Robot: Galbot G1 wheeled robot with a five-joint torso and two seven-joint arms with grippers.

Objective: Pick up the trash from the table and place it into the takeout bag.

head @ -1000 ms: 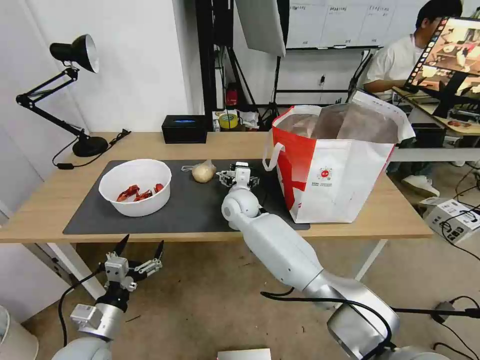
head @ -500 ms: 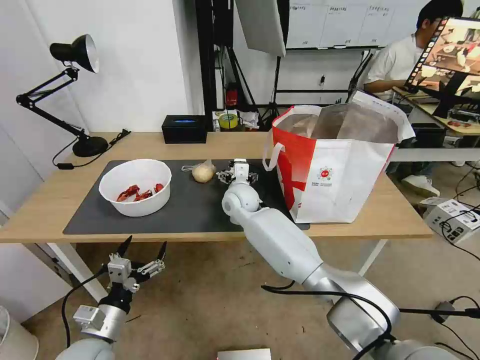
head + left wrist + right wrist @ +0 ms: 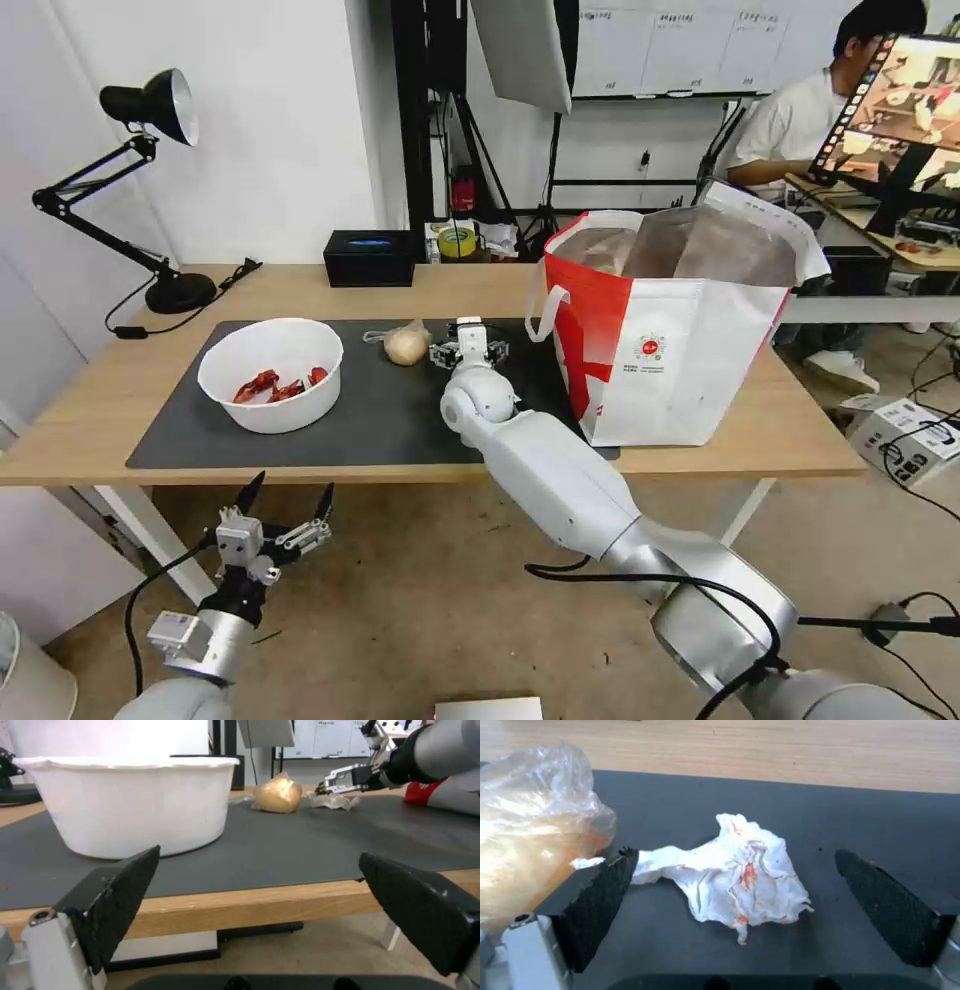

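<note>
The right gripper is held low over the dark grey mat, towards the mat's far edge, with its jaws spread wide to either side of the crumpled white tissue; the tissue lies flat on the mat between the fingers, and only its thin tail is seen just at one fingertip. Nothing is gripped. The clear bag with the beige bun is found just beside the tissue, on the side away from the takeout bag, which stands upright and open-mouthed at the right end of the table. The white bowl with red shell scraps rests on the left part of the mat. The left gripper is parked below the table's near edge, jaws wide apart and empty.
</note>
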